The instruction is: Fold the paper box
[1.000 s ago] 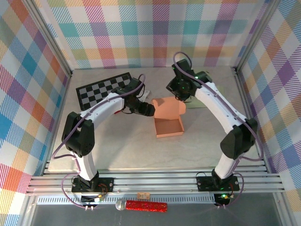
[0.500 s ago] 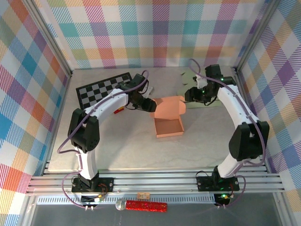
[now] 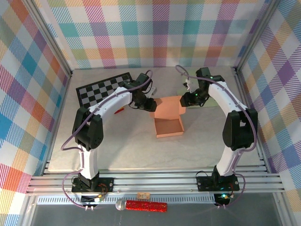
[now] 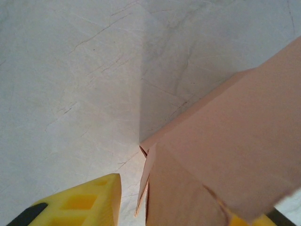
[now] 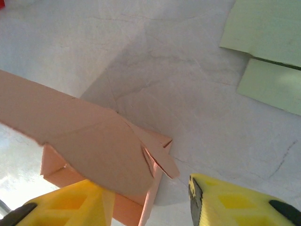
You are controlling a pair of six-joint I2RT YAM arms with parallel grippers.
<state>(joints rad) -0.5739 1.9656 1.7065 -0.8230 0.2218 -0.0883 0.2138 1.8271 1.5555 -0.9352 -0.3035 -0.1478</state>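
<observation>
1. Salmon-pink card: the paper box [image 3: 169, 120] lies on the table to the right of the checkerboard mat [image 3: 104, 89], near it but not touching, and a little closer to the arm bases than the mat is.
2. Condition of the box: the shallow tray [image 3: 169, 128] is formed, with its walls standing and its inside open upward. The lid panel [image 3: 170, 107] rises from the tray wall on the side level with the checkerboard mat and leans over without covering the tray. A small corner flap [image 5: 162, 162] hangs loose and untucked.
3. Left gripper [image 3: 151, 104]: stationed at the lid end facing the checkerboard mat. Its jaws are apart and astride the lid corner. The visible finger [image 4: 89, 202] stands clear of the card, so no grip is made.
4. Right gripper [image 3: 186, 100]: stationed at the lid end away from the checkerboard mat. Its jaws are parted, with one finger under the lid and the other finger [image 5: 230, 202] clear of the flap. It holds nothing.
5. Step in hand, as judged: closing the lid, with both grippers placed at opposite ends of it.
6. Next move, as judged: turn the side flaps inward, then lower the lid evenly so the flaps pass inside the tray walls. An uneven push could skew the light tray or crease the card.
</observation>
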